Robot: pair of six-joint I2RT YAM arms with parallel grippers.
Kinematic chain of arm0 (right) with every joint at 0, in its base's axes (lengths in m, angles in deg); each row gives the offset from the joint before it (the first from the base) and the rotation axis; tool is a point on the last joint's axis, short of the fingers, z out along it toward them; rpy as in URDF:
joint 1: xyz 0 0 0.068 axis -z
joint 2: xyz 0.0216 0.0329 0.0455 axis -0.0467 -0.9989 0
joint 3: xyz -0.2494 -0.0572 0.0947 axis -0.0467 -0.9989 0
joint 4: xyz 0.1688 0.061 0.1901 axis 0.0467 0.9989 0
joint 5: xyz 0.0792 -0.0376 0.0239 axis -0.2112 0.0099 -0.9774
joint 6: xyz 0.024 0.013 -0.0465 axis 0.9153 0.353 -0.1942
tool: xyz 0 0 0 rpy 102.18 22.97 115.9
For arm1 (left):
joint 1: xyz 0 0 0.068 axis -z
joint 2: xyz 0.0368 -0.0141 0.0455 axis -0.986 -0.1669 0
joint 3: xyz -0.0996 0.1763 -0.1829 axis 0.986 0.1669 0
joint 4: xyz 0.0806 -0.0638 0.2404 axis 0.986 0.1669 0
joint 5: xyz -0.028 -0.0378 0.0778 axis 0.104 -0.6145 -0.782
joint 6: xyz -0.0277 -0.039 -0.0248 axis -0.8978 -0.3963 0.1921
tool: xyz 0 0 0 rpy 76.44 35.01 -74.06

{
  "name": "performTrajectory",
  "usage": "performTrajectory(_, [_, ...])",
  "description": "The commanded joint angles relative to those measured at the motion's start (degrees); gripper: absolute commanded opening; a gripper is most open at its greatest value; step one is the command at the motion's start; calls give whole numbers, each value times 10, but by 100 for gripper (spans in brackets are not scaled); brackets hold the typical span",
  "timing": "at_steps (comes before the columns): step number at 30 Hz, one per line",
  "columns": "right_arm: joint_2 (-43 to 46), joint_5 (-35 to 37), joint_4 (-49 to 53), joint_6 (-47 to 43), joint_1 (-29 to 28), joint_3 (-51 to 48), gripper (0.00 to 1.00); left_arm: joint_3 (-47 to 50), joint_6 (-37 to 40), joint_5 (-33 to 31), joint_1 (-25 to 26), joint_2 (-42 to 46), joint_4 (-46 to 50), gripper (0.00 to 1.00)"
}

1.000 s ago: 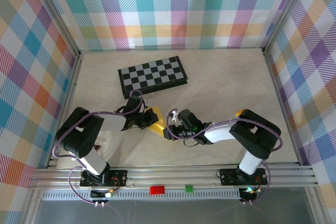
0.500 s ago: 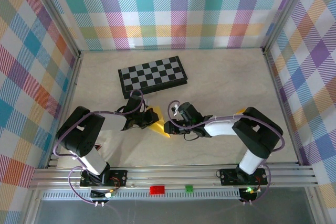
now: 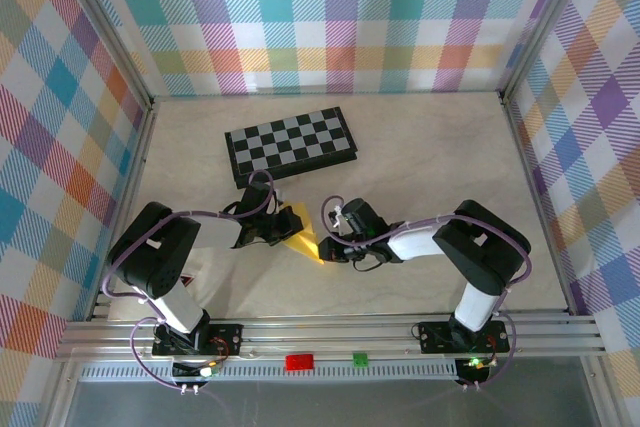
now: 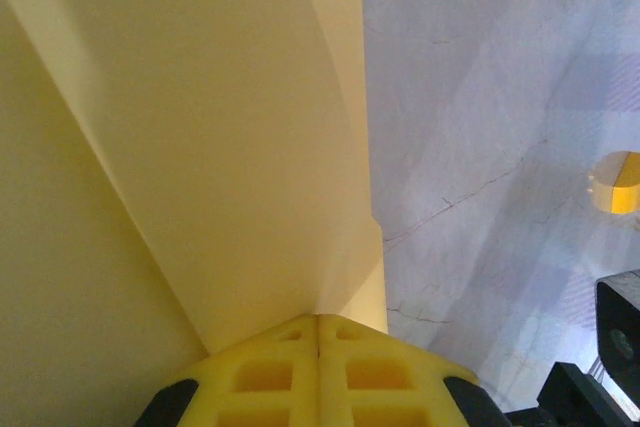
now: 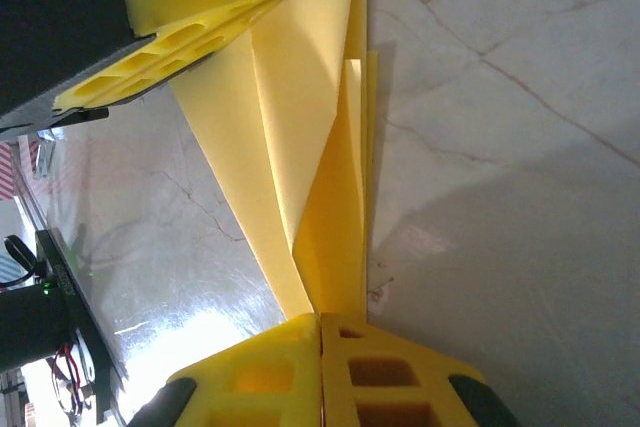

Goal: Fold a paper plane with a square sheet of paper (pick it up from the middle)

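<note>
The left tool [image 4: 318, 335] is pinching the sheet of paper [image 4: 200, 147] with its jaws pressed together and nothing but yellow layers between the pads. The right tool [image 5: 320, 332] is gripping just as tightly, its jaws together on the narrow end where several folded layers are converging to a point. In the right wrist view the left tool's pads [image 5: 180, 37] are clamping the opposite, wider end, so the sheet is spanning the gap between the two tools.

From above, the left tool [image 3: 277, 229] and the right tool [image 3: 322, 246] are working close together toward the counter's [image 3: 430, 157] near edge, a little left of its middle, with the sheet [image 3: 302, 235] between them. It is partly folded, not yet a dart. One long edge seems to be lying along the counter while the upper layers are bowing upward.

The step looks like setting a fold, judging by the lifted flap. Doing it well is probably calling for gentle, even tension, since thin paper tears or buckles if the tools are pulling apart or twisting. The flap's edge should be lining up with the centre crease before pressing down, and one tool should be pinning the layers while the other lets go.

The chessboard [image 3: 291, 144] is lying nearer the far edge, apart from the sheet.
</note>
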Motion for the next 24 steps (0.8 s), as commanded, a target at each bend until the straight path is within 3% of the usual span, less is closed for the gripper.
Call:
performTrajectory(1, [-18,-41,0,12,-1,-25,6,11,18,-35,-5,-28,55,0])
performTrajectory(7, [-4,-52,7,5,-1,-27,13,15,17,-37,-6,-31,55,0])
performTrajectory(16, [-2,-57,23,-6,0,-41,6,16,17,-37,-7,-39,49,0])
performTrajectory(20, [4,-65,19,-3,0,-43,14,16,17,-35,-7,-41,49,0])
performTrajectory(24, [13,-59,37,-12,0,-44,13,17,19,-35,-8,-40,49,0])
